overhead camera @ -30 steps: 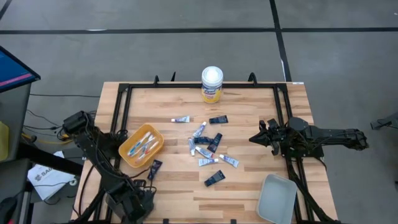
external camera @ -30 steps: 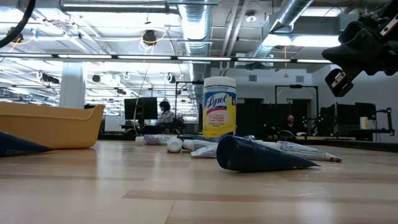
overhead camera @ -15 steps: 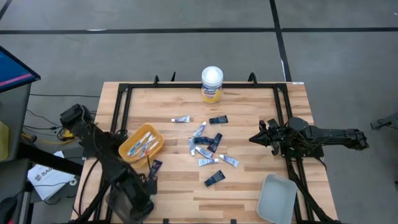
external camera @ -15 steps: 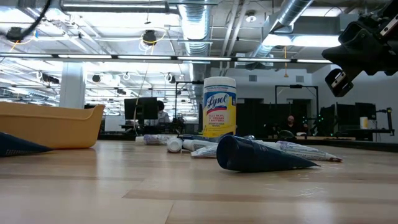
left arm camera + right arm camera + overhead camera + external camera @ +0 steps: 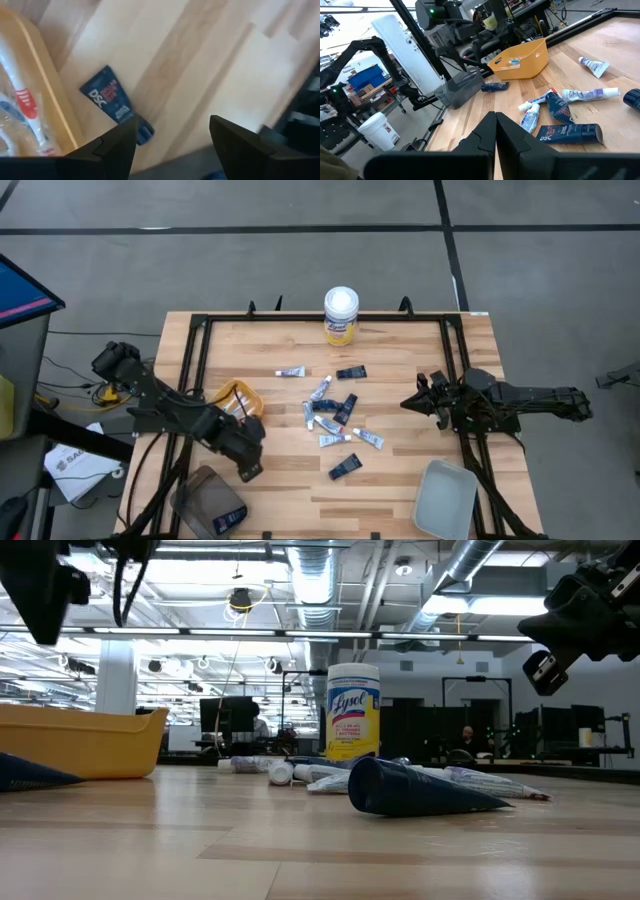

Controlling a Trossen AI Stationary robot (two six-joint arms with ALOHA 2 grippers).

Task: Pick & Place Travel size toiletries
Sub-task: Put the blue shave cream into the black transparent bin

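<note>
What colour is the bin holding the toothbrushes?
Yellow-orange; the bin shows best in the right wrist view.

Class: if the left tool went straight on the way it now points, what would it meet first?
Probably the navy tube beside the yellow bin; the open left tool points down at it, though depth is unclear.

Navy tube (image 5: 116, 103), yellow bin (image 5: 222, 393)

Grey concrete floor (image 5: 250, 270) crossed by dark lines surrounds the wooden table (image 5: 400, 480). Overhead run silver ducts (image 5: 320, 580) and strip lights (image 5: 200, 632), and a white pillar (image 5: 116, 680) stands far back. People sit at dark monitors (image 5: 232, 718). A white bucket (image 5: 377, 131) sits beside blue bins (image 5: 367, 80).
</note>
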